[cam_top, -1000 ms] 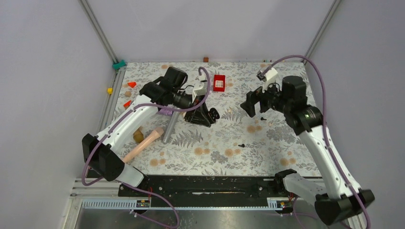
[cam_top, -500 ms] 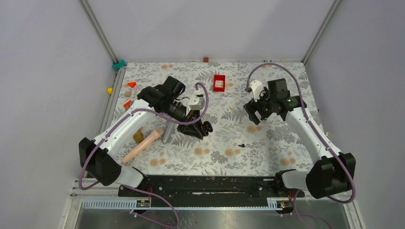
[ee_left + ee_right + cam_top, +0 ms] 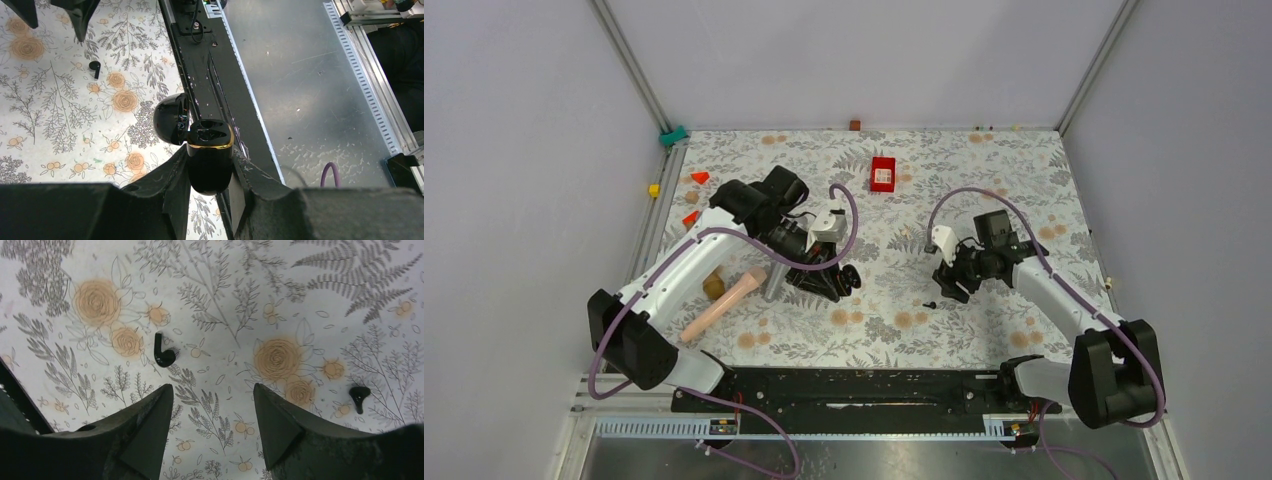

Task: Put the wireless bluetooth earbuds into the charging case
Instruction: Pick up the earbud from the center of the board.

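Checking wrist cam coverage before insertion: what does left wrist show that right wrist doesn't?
Left wrist only: the charging case, lid open, clamped in the left gripper; the black base rail. Right wrist only: a second earbud at the right edge, and that the right gripper is open. Both: the floral cloth, the right gripper's fingertips, and an earbud lying near them, likely the same one.
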Controlling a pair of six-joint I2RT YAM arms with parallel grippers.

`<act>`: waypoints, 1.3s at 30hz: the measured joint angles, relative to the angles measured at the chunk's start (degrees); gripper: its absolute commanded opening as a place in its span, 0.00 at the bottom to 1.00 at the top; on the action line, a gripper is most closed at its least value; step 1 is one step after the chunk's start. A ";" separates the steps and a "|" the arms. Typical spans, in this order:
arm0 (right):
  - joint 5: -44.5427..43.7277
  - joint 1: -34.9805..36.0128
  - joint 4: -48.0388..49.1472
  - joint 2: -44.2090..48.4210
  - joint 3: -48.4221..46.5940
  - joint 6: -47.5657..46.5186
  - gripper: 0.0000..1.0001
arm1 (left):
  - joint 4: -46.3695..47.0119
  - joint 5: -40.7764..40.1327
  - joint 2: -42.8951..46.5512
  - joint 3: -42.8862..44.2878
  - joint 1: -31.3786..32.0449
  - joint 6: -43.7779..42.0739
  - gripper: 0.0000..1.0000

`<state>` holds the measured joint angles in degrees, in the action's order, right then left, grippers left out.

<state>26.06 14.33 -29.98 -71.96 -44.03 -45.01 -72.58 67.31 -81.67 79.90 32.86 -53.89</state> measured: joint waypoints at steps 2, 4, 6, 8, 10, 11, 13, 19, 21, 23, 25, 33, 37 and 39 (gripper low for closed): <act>1.25 0.00 2.01 1.40 3.30 -4.22 0.68 | -0.07 0.02 0.00 -0.44 -0.09 -0.44 0.00; 2.19 0.13 4.07 2.91 6.49 -8.04 0.67 | -0.24 0.00 0.00 -0.98 -0.22 -0.81 0.00; 2.58 0.28 5.05 3.23 7.65 -10.43 0.64 | -0.37 0.11 0.00 -1.46 -0.26 -1.22 0.00; 3.37 0.35 6.21 3.23 8.07 -13.27 0.64 | -0.46 0.17 0.00 -1.95 -0.26 -1.60 0.00; 3.87 0.52 7.74 3.21 8.63 -16.31 0.66 | -0.61 0.22 0.00 -2.27 -0.26 -1.88 0.00; 3.93 0.74 8.52 3.21 9.09 -17.57 0.66 | -0.63 0.20 0.00 -2.38 -0.26 -1.99 0.00; 4.07 1.51 9.86 3.17 10.32 -19.96 0.66 | -0.68 0.22 -0.02 -2.62 -0.26 -2.23 0.00; 5.33 2.54 10.27 2.69 13.03 -31.21 0.67 | -0.83 0.22 -0.02 -2.69 -0.26 -2.69 0.00; 5.60 2.73 10.36 2.69 14.45 -34.99 0.67 | -0.83 0.22 -0.02 -2.69 -0.26 -2.75 0.00; 5.86 3.06 10.34 2.69 15.45 -37.59 0.65 | -0.83 0.22 -0.02 -2.69 -0.26 -2.84 0.00; 6.19 3.37 10.21 2.69 15.96 -40.30 0.64 | -0.85 0.22 -0.02 -2.67 -0.26 -2.91 0.00; 6.56 4.72 15.65 3.67 18.58 -47.04 0.54 | -0.85 0.22 -0.07 -2.69 -0.26 -3.10 0.00; 6.40 5.16 16.24 3.41 18.86 -49.09 0.54 | -0.85 0.22 -0.09 -2.69 -0.26 -3.13 0.00; 6.43 5.35 16.17 3.32 18.86 -50.18 0.54 | -0.85 0.22 -0.09 -2.69 -0.28 -3.13 0.00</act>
<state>32.49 19.68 -13.80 -68.64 -25.17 -95.20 -73.43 67.53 -81.76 77.21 32.58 -57.01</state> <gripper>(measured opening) 0.535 0.293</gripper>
